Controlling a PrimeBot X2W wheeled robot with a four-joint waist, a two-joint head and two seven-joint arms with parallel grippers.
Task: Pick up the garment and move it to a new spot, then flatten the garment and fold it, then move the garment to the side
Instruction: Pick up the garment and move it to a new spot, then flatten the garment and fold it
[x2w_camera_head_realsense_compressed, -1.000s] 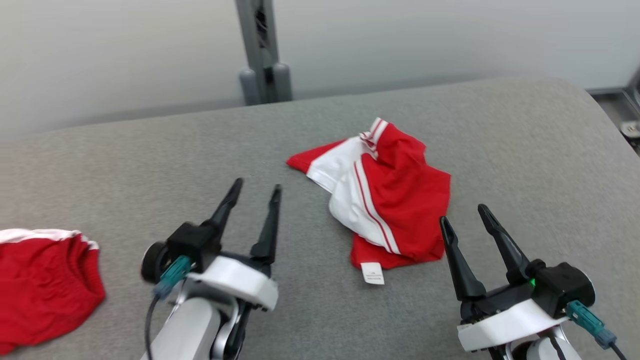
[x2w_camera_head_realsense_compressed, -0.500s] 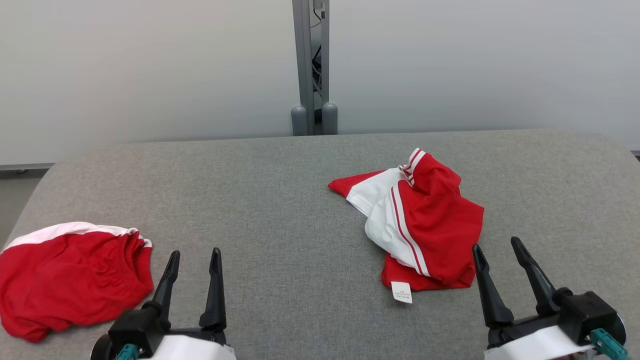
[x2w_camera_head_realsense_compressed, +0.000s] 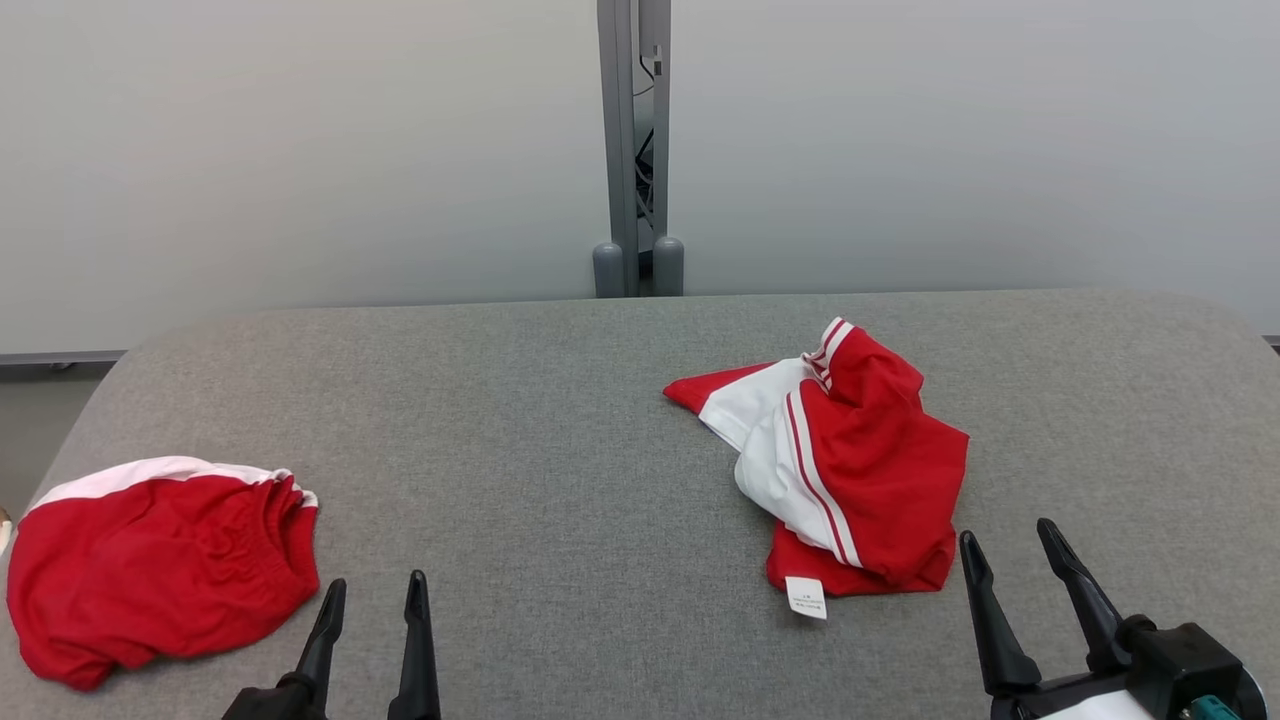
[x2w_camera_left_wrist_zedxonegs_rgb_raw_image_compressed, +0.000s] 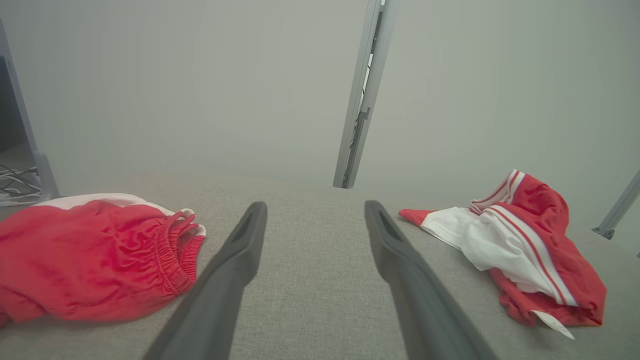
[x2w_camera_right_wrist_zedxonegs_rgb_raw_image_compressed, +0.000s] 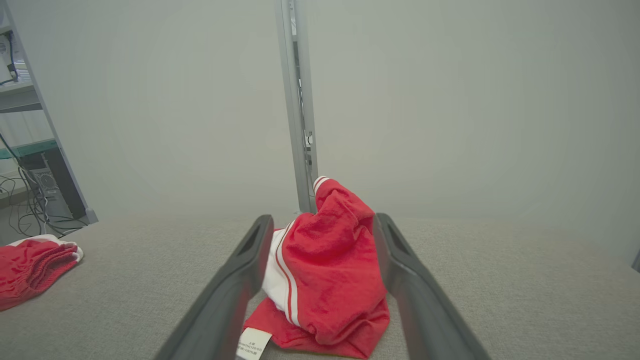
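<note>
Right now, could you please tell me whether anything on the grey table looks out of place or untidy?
The red-and-white garment right of centre lies crumpled, its white care label sticking out at the near edge. The red shorts at the left edge of the table are loosely bunched. Nothing looks spilled or damaged.

Two red-and-white garments are lying here: crumpled garment (x2w_camera_head_realsense_compressed: 860, 470), bunched garment (x2w_camera_head_realsense_compressed: 150, 570). One grey table (x2w_camera_head_realsense_compressed: 550, 420) is carrying both. One white label (x2w_camera_head_realsense_compressed: 806, 597) is showing. One grey post (x2w_camera_head_realsense_compressed: 635, 150) is standing behind. Two grippers are showing: left gripper (x2w_camera_head_realsense_compressed: 375, 582), right gripper (x2w_camera_head_realsense_compressed: 1005, 532), two fingers each.
</note>
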